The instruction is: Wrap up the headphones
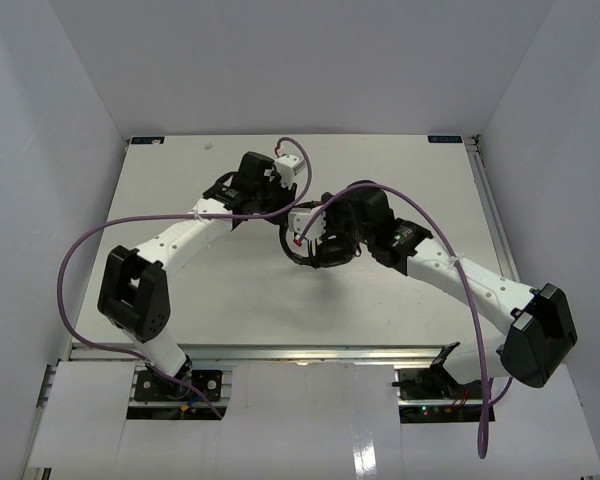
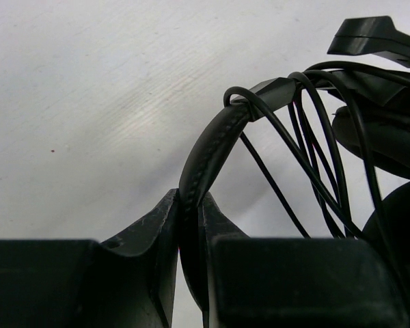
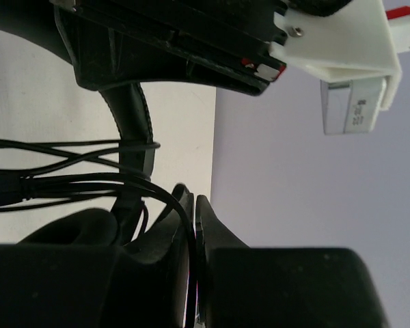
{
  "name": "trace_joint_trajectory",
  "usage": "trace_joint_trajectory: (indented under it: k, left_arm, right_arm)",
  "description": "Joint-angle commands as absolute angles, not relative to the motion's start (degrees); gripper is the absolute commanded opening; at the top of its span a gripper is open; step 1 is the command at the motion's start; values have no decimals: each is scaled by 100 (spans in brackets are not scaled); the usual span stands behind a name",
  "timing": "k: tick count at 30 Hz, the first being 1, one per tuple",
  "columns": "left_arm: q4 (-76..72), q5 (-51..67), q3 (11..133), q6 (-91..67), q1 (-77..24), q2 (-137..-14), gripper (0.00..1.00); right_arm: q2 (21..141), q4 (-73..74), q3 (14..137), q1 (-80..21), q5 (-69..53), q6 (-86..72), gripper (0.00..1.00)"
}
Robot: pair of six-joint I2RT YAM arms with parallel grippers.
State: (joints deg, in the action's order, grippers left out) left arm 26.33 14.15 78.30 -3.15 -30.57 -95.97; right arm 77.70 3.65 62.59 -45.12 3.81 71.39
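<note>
The black headphones (image 1: 315, 258) hang between my two grippers above the middle of the table. My left gripper (image 2: 190, 201) is shut on the padded headband (image 2: 208, 154). The thin black cord (image 2: 307, 157) runs in several loops over the headband near one earcup (image 2: 400, 225). My right gripper (image 3: 193, 201) is shut on a strand of the cord (image 3: 165, 195), right beside the headband (image 3: 133, 130) and an earcup (image 3: 68, 236). In the top view the left gripper (image 1: 286, 208) and the right gripper (image 1: 312, 240) sit close together.
The white table (image 1: 230, 290) has white walls on three sides. Purple arm cables (image 1: 90, 240) arch over both arms. The left gripper's body and white camera mount (image 3: 342, 41) fill the top of the right wrist view.
</note>
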Motion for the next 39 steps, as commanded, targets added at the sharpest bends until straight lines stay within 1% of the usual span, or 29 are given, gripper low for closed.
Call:
trace_joint_trajectory:
  k: [1,4,6,11,14,19,21,25,28,35,39]
  left_arm:
    - [2710,2261,7884,-333,-3155,-9158,0]
    - [2824,2318,7876,-301,-3163,-9125,0]
    - [2878,2345,7835,-291,-3164,-9091,0]
    - [2984,2371,7774,-272,-3164,-9033,0]
    - [3039,2330,7701,-239,-3164,-8992,0]
    - [3131,2308,7625,-179,-3164,-8974,0]
    - [3168,2323,7617,-155,-3164,-8986,0]
    - [3248,2347,7618,-78,-3164,-9009,0]
    - [3343,2360,7625,-27,-3164,-9035,0]
    - [3375,2289,7493,-18,-3164,-9094,0]
    - [3375,2327,7432,-18,-3164,-9185,0]
  right_arm:
    - [7866,175,6187,-4518,220,7446,11]
    - [7874,175,6146,-4526,237,7503,17]
    - [7891,160,6119,-4510,245,7530,24]
    - [7901,158,6036,-4434,211,7498,35]
    - [7876,167,5995,-4362,169,7454,40]
    - [7826,207,5975,-4185,62,7349,52]
    - [7814,256,5998,-4088,-117,7286,59]
    - [7847,506,6136,-3895,-415,7200,68]
    - [7926,730,6329,-3738,-690,7146,71]
    - [8138,1551,6999,-3335,-1647,7033,72]
    - [8213,1760,7197,-3199,-1954,6994,72]
